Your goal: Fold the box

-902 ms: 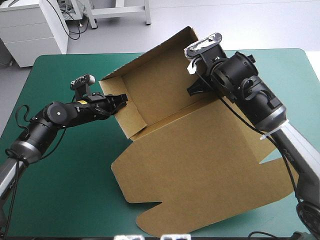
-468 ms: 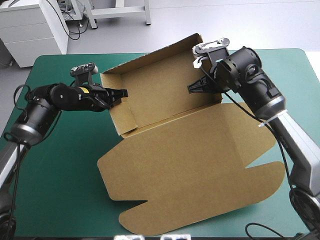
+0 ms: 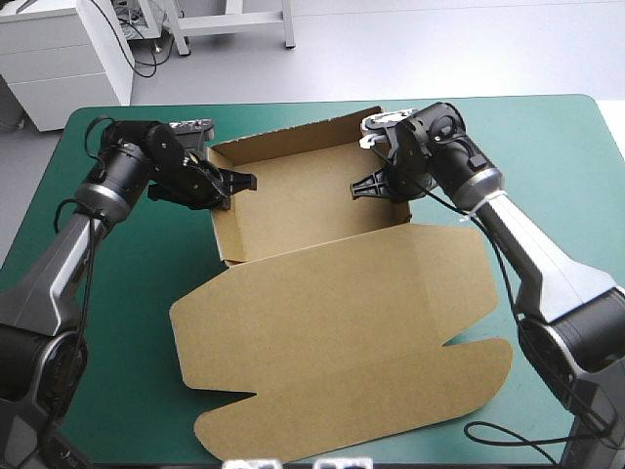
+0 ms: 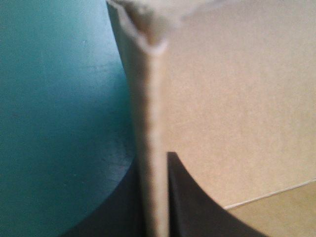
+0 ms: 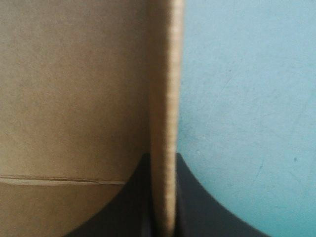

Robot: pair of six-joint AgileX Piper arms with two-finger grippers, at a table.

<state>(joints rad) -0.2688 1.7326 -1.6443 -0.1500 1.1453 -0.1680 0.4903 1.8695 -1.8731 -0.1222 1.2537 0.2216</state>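
High view: the cut brown board box (image 3: 303, 200) is held as an open tray toward 12 o'clock above the teal-green covered table (image 3: 117, 322), its lid (image 3: 332, 332) lying flat toward 6 o'clock. The black-finned left hand (image 3: 237, 182) pinches the tray's 9 o'clock wall, and the right hand (image 3: 363, 186) pinches its 3 o'clock wall.

Left wrist view: the fingers (image 4: 187, 207) are all but closed on the wall's edge.

Right wrist view: the wall is likewise clamped between the fingers (image 5: 190, 207).

open box (image 3: 322, 293) (lid flat), teal-green table (image 3: 137, 352)
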